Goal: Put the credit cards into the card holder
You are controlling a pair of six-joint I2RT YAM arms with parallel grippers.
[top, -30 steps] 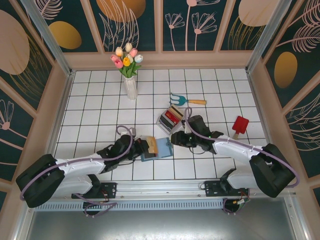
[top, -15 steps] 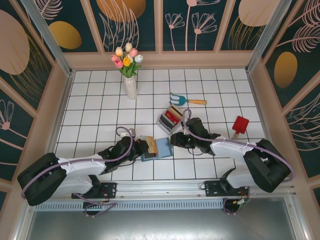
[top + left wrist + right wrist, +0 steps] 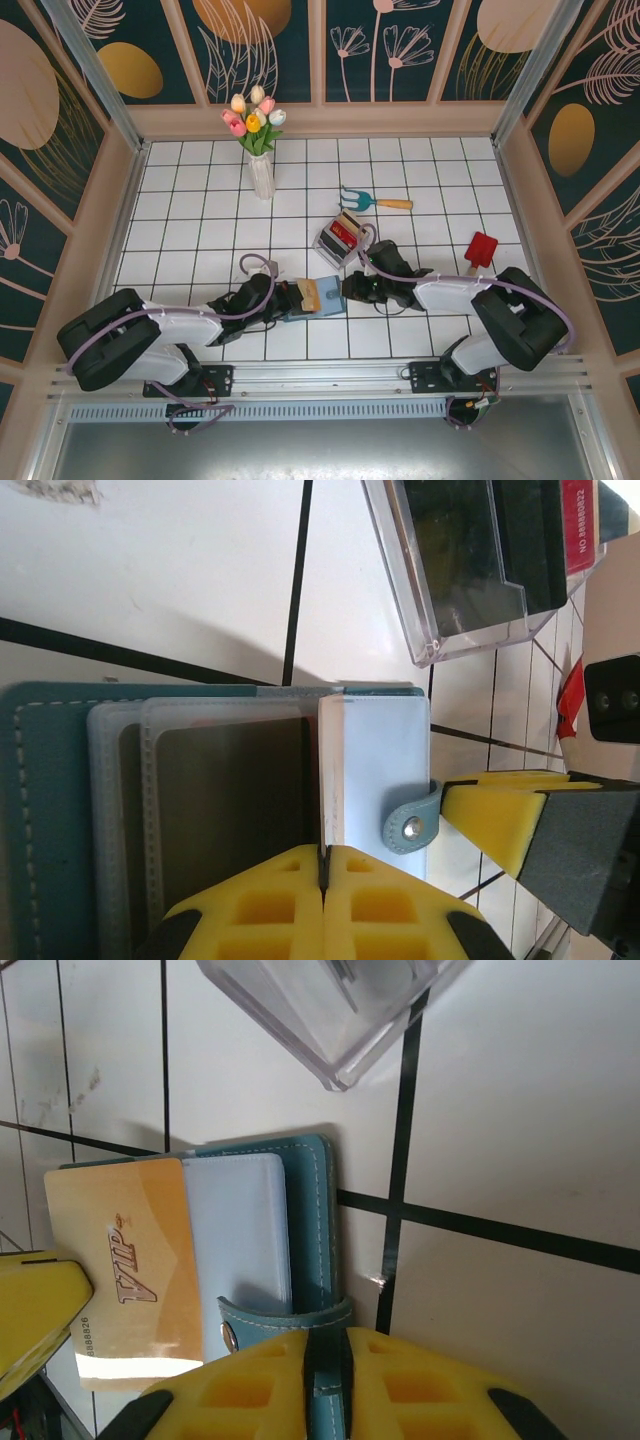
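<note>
Change: the left gripper has moved lower. The gold card now sits over the wallet's middle, no longer at its 9 o'clock end.
Wallet place: the wallet lies on the tiled floor between the two grippers, at 6 o'clock from the clear tray.
Wallet axis: open and flat, long axis running 9 to 3 o'clock in the top view.
Card axis: edge-on to the left wrist camera, "VIP" face toward the right wrist camera.
Left gripper: foam pads pressed together on the gold card's edge.
Right gripper: pads closed on the wallet's 3 o'clock edge, by the snap strap.
Materials: stitched teal cover, pale-blue inside, clear plastic sleeves, and a glossy rectangular card.
</note>
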